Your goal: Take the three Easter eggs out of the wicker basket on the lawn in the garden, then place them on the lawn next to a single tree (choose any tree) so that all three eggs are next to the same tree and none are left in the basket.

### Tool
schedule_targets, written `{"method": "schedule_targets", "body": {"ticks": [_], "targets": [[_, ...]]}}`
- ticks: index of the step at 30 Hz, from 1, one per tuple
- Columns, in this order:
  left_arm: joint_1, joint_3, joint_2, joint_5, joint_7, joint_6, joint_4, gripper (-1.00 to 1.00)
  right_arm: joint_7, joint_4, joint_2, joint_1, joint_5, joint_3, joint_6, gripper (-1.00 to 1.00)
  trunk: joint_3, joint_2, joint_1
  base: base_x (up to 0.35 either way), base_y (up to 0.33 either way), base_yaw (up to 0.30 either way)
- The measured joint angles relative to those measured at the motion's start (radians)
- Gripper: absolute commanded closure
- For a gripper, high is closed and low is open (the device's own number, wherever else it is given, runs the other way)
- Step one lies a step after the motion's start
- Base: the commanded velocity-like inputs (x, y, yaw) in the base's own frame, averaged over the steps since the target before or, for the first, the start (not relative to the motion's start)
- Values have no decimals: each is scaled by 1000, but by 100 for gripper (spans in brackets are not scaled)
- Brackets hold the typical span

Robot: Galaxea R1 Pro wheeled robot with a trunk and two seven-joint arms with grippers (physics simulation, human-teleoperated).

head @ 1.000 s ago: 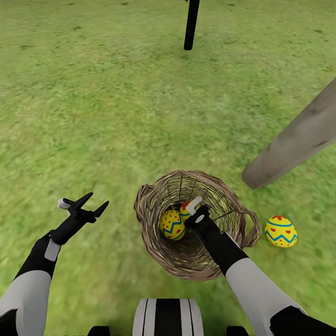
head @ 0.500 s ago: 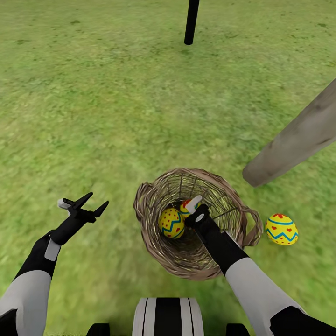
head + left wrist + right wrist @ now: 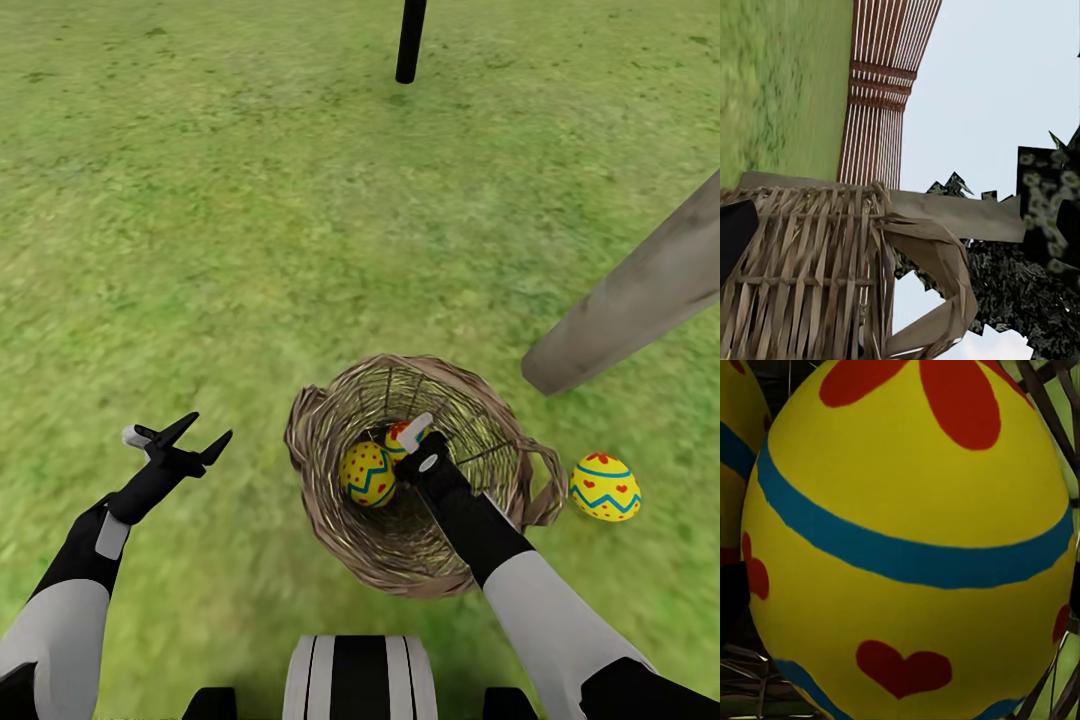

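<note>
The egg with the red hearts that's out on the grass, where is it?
In the head view, that heart egg lies on the lawn to the right of the wicker basket, just beyond its loop handle, near the foot of the grey-beige tree trunk.

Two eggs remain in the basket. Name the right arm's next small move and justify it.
Probably close the right gripper on the flower-topped egg: it sits inside the wicker basket right at that egg, which looms close in the right wrist view.
</note>
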Motion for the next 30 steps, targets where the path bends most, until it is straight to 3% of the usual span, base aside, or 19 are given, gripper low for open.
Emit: {"method": "schedule_targets", "body": {"ticks": [17,30], "targets": [[0,0,0,0,-1,0,0,-100,1,17,0,0,-1,0,0,100,8,1,-1,0,0,0],[0,-4,0,-1,0,1,-1,-100,1,10,0,1,-12,0,4,100,58,4,-7,0,0,0]]}}
